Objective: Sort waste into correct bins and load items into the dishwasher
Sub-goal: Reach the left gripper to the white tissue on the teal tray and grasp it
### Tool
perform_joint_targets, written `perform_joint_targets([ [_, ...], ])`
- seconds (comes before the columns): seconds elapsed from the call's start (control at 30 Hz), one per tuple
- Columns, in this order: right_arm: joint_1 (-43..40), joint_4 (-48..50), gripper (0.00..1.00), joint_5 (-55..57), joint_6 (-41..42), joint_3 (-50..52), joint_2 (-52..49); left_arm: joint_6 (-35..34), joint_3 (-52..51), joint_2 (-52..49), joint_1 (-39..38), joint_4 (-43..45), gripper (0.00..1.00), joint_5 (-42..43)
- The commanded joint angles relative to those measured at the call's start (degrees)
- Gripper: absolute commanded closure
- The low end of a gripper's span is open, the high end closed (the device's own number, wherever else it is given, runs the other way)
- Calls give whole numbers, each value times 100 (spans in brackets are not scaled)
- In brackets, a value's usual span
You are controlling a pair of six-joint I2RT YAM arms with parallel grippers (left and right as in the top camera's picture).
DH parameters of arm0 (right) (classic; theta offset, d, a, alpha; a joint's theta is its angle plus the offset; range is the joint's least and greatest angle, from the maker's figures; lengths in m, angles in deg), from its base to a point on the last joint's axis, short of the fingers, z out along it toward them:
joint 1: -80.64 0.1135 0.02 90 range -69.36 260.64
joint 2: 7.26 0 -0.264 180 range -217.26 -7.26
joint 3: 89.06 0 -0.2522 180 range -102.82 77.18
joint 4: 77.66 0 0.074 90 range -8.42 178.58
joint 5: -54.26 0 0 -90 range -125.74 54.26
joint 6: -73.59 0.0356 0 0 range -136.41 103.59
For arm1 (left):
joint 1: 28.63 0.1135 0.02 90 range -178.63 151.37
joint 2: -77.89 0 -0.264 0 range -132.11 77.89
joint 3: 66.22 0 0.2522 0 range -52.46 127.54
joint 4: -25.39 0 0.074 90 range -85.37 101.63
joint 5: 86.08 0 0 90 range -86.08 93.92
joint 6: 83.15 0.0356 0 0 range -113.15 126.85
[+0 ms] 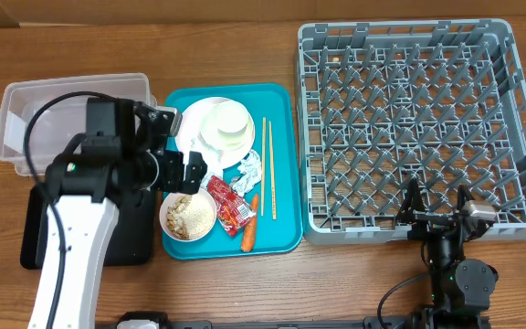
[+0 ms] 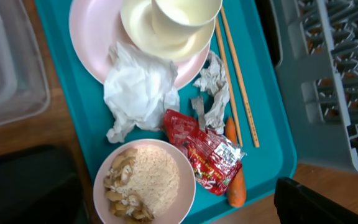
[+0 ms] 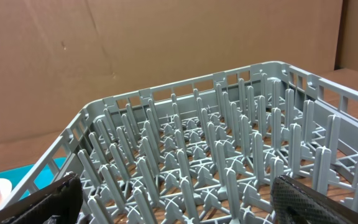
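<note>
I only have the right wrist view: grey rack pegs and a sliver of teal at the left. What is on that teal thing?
Observer: It is a teal tray. A bowl of rice sits at its near left corner, with a red wrapper beside it.
Operator: Where is the left gripper?
Observer: The left gripper hovers open above the tray's left side, holding nothing.
Operator: And the bins?
Observer: The clear tub and the black tray lie left of the teal tray, on the far side from the rack.

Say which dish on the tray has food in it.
The bowl by the red wrapper: full of rice and scraps. The plate and its stacked bowls show none.
</note>
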Motion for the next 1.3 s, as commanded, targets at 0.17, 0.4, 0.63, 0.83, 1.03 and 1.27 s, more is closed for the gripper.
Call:
perform_joint_targets([
  [0.17, -22, 37, 0, -37, -22, 61, 57, 192, 138, -835, -39, -24, 21, 195],
  [0.4, -22, 37, 0, -37, -22, 61, 57, 170, 138, -1593, -37, 216, 31, 144],
  [0.63, -22, 35, 0, -37, -22, 61, 57, 170, 136, -1884, -42, 1043, 32, 90],
  [0.83, -22, 37, 0, -37, -22, 61, 57, 83, 90, -1891, -46, 1102, 28, -306],
  [1.03, -22, 37, 0, -37, -22, 61, 57, 85, -164, -1899, -254, 1482, 27, -372],
  [1.27, -22, 37, 0, -37, -22, 61, 57, -164, -282, -1985, -625, 1814, 27, -1495],
])
